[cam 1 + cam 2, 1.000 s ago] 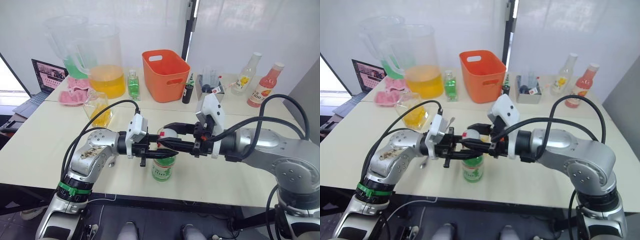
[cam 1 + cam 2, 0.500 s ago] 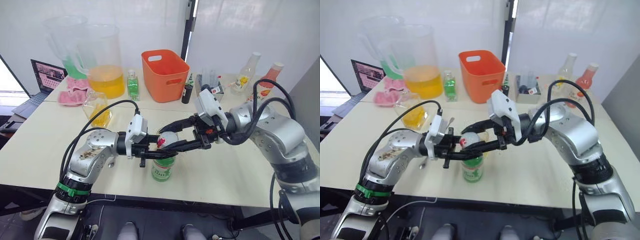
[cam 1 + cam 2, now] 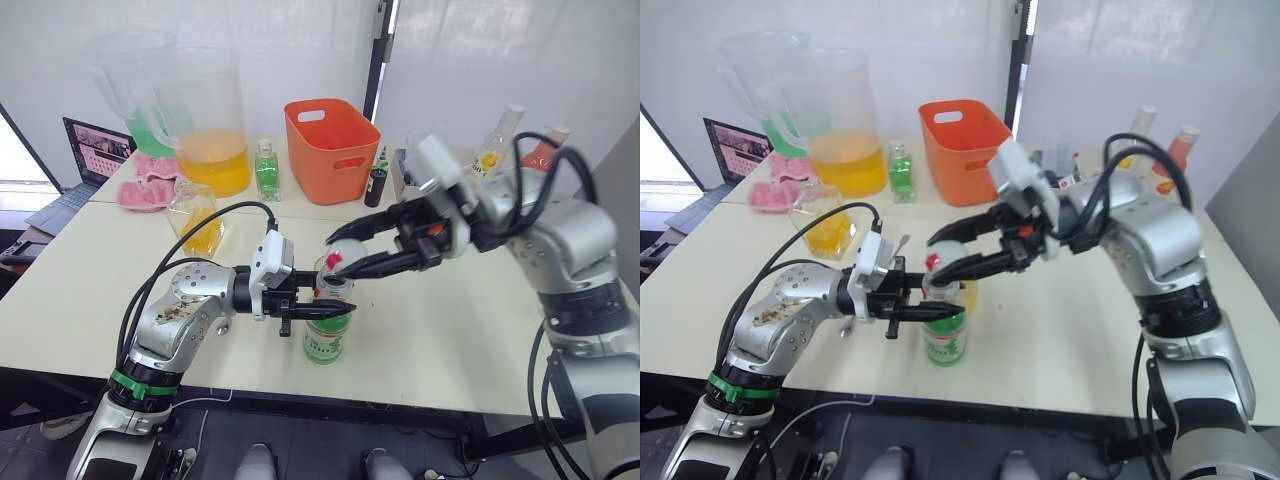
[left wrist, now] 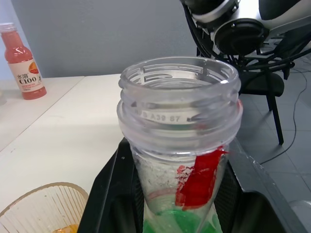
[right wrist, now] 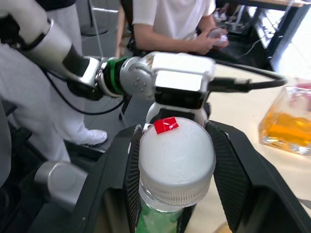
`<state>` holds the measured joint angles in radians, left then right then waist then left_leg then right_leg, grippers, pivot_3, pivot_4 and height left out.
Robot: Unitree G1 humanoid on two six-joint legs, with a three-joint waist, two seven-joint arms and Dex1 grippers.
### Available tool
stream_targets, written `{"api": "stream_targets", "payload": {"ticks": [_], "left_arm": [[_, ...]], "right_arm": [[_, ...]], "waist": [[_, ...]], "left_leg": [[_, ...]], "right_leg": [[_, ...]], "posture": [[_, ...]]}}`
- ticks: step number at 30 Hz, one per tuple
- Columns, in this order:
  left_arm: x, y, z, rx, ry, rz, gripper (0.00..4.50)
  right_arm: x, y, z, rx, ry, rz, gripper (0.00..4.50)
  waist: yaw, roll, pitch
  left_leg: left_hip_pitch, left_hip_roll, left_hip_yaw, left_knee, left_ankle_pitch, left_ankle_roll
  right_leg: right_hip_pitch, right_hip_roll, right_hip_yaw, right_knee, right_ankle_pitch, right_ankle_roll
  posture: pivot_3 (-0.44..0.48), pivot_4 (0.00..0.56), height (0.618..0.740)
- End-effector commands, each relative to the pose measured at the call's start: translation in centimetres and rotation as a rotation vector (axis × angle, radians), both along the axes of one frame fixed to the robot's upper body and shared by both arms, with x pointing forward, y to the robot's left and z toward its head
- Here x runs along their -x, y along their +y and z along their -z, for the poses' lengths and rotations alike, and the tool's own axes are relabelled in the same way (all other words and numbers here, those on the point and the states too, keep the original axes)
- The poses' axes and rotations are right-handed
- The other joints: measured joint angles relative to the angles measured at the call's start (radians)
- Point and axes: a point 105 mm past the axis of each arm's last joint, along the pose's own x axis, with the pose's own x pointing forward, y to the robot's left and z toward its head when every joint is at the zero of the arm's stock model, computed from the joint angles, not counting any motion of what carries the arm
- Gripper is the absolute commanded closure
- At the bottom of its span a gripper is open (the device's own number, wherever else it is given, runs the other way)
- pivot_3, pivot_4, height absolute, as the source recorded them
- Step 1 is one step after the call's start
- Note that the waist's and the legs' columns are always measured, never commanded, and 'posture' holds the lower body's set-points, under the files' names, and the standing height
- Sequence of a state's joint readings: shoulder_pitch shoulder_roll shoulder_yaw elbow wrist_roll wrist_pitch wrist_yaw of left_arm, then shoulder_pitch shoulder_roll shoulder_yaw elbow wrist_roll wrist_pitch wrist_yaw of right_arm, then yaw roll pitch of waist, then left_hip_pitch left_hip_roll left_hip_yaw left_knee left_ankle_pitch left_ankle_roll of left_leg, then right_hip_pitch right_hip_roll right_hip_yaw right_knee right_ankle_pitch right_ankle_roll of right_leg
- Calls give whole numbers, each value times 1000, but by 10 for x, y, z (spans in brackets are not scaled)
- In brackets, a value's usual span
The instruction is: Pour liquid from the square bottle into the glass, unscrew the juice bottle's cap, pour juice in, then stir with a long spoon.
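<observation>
Left eye view: we have lifted the cap point(image 3: 343, 253) off.
Left tool point(image 3: 312, 306) clamps the juice bottle point(image 3: 325, 330); right tool point(image 3: 345, 256), risen toward 1 o'clock, grips the cap; pouring follows.

The table point(image 3: 470, 330) (pale, cream-topped) carries the juice bottle point(image 3: 325, 335), glass point(image 3: 195, 220) and orange basket point(image 3: 330, 150).

Over the last second our right arm has swung up and back toward the right of the frame, carrying the right tool point(image 3: 345, 258) higher above the juice bottle point(image 3: 325, 330). The white cap point(image 3: 340, 256) has come up with it, clear of the bottle's neck point(image 4: 180, 104), which now stands open and threaded.
</observation>
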<state>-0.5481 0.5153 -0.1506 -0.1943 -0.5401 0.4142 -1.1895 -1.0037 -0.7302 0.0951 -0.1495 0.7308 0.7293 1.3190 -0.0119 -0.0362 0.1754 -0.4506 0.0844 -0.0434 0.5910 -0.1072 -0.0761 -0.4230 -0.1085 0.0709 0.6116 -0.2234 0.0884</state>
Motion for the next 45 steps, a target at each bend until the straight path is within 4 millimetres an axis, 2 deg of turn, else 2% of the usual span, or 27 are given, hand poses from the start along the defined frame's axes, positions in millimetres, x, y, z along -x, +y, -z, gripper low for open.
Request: {"api": "stream_targets", "payload": {"ticks": [1,6,9,12,14,15,19,22,24,26,29,33,37,42,45], "left_arm": [[0,-1,14,-47,52,14,3235],[-2,-2,14,-45,54,21,3235],[-2,-2,15,-43,60,35,3235],[-2,-5,16,-40,63,52,3235],[-2,-5,16,-40,62,56,3235],[-2,-6,16,-38,62,59,3235],[-2,-8,16,-33,64,69,3235],[0,-8,17,-30,67,71,3235],[1,-8,17,-30,68,72,3235],[1,-7,17,-29,68,66,3235],[2,-6,16,-29,67,56,3235],[2,-5,16,-28,67,52,3235],[2,-4,16,-29,65,38,3235],[1,-4,15,-28,62,35,3235],[1,-4,15,-28,62,35,3235]], "right_arm": [[4,-18,-21,-53,-59,104,2904],[-6,-52,-24,-87,-64,335,2904],[-15,-82,-27,-134,-66,525,2904],[-23,-119,-19,-177,-45,743,2904],[-24,-125,-17,-188,-40,787,2904],[-27,-136,-11,-198,-33,851,2904],[-46,-198,21,-249,-7,1269,2904],[-52,-218,46,-253,44,1431,2904],[-56,-225,61,-260,79,1505,2904],[-61,-233,85,-236,119,1597,2904],[-67,-237,110,-222,151,1661,2904],[-71,-239,119,-258,177,1690,2904],[-86,-248,164,-190,193,1748,2904],[-91,-251,185,-182,231,1757,2904],[-92,-252,187,-183,232,1756,2904]], "waist": [[0,0,0],[1,0,0],[1,0,0],[4,0,0],[3,0,0],[2,0,0],[8,0,0],[8,1,-1],[5,3,-2],[2,3,-2],[3,3,-2],[0,6,-3],[-3,5,-4],[-4,7,-4],[-5,7,-4]], "left_leg": [[0,0,0,0,0,0],[0,0,0,1,0,0],[0,0,0,1,0,0],[0,0,0,1,0,0],[0,0,0,1,0,0],[0,0,0,2,0,0],[0,-1,0,2,0,0],[0,-1,0,3,0,0],[0,-1,0,3,0,0],[0,-1,0,3,0,0],[0,-1,0,3,0,0],[0,-1,0,3,0,0],[2,-1,0,2,0,1],[3,-1,0,2,0,1],[3,-1,0,2,0,1]], "right_leg": [[0,0,0,0,0,0],[0,0,0,0,0,0],[0,0,0,0,0,0],[1,0,0,-1,0,0],[1,0,0,-1,0,0],[1,0,1,-1,0,0],[2,0,0,-1,0,1],[2,0,1,-1,1,1],[2,0,1,0,1,1],[2,0,1,0,1,1],[3,0,1,-1,1,1],[3,0,1,-1,1,1],[4,0,1,-1,0,1],[5,0,1,-1,0,1],[5,0,1,-1,0,2]], "posture": [[0,150,740],[0,150,740],[0,150,740],[0,150,740],[0,150,740],[0,150,740],[0,150,740],[0,150,740],[0,150,740],[0,150,740],[0,150,740],[0,150,740],[0,150,740],[0,150,740],[0,150,740]]}}
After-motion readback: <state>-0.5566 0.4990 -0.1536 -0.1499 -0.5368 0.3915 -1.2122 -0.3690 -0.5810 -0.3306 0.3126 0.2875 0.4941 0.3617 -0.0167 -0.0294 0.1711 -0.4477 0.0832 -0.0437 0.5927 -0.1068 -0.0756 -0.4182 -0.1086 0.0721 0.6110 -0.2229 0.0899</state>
